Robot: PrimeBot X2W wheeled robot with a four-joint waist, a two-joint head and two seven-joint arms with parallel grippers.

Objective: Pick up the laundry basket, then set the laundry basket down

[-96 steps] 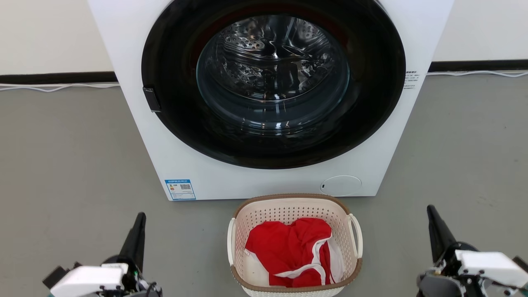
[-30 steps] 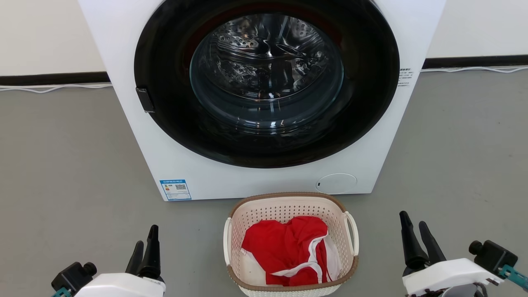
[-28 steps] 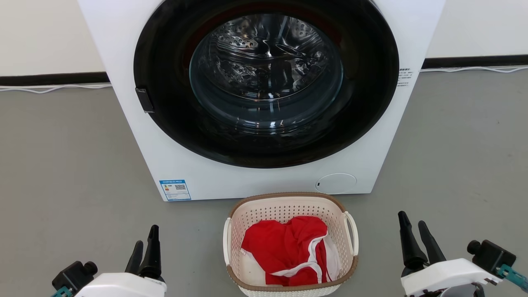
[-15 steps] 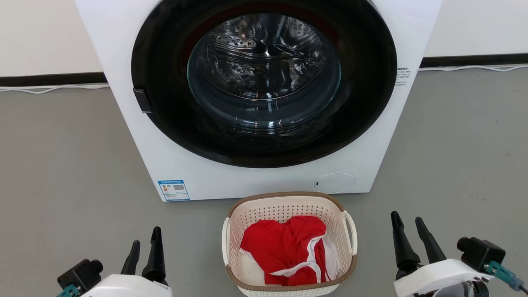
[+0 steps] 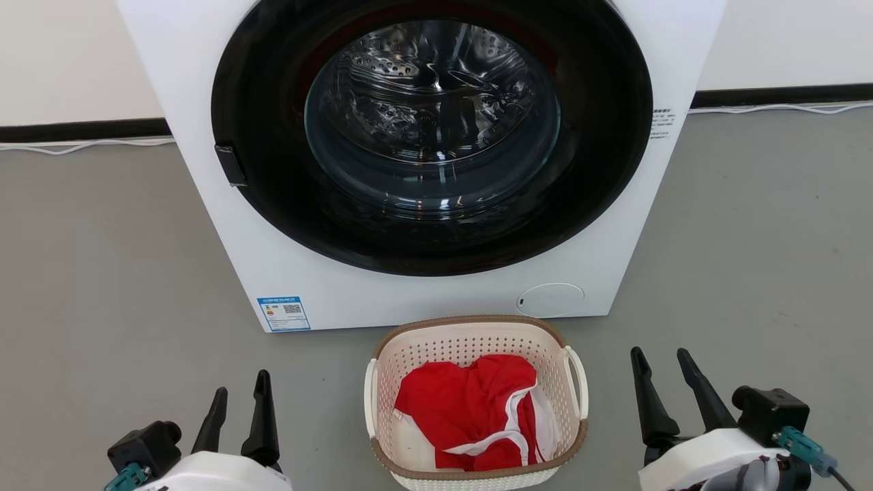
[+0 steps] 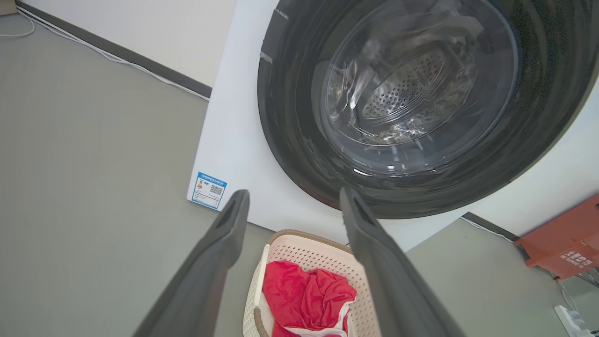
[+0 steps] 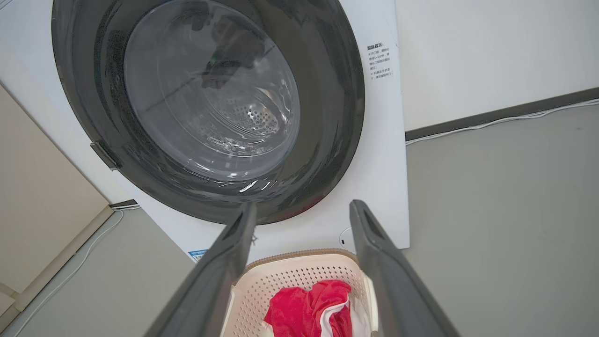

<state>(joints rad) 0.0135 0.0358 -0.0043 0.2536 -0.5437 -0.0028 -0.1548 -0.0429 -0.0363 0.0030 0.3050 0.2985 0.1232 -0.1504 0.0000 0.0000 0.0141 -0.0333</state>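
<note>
On grey floor (image 5: 102, 273), laundry basket (image 5: 470, 320) fronts QR-labelled washing machine (image 5: 423, 300); left hand (image 5: 241, 385) and right hand (image 5: 659, 354) gape empty.

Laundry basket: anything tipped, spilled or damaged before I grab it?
Nothing stands out. The laundry basket sits upright before the washing machine, red garment inside; left gripper and right gripper open, flanking it.

A white front-loading washing machine (image 5: 436, 300) stands on a plain grey floor (image 5: 102, 273) against a pale wall (image 5: 68, 54), its steel drum visible through the round dark door (image 5: 430, 136). A dark skirting board (image 5: 82, 128) runs along the foot of the wall, with a white cable (image 5: 89, 144) lying just in front of it. A blue label (image 5: 283, 313) marks the machine's lower corner. An orange-red box (image 6: 561, 238) sits on the floor beside the machine. The light is even.
</note>
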